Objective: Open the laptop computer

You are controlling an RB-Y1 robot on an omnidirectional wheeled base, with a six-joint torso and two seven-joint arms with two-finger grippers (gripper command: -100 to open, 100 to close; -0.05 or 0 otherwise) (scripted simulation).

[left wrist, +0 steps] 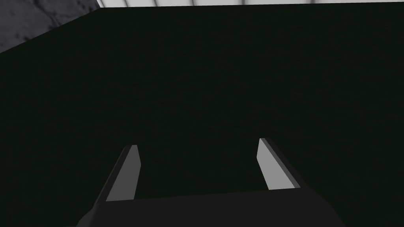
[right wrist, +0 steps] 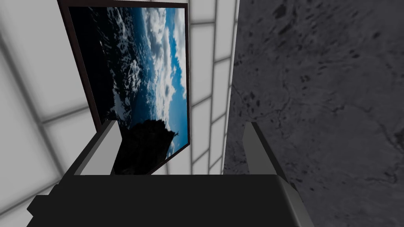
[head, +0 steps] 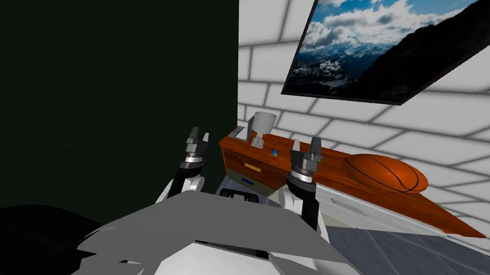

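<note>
A wooden desk with a red-brown top stands ahead of me against the tiled wall. At its far left end stands the grey laptop, its lid raised from its flat base. My left gripper is raised left of the desk, open and empty, facing a flat dark green surface. My right gripper is raised over the desk's front edge, open and empty, well to the right of the laptop.
On the desk stand a grey lamp, a small blue item and a basketball. A drawer with an orange handle faces me. A dark green wall closes off the left. A grey surface lies low right.
</note>
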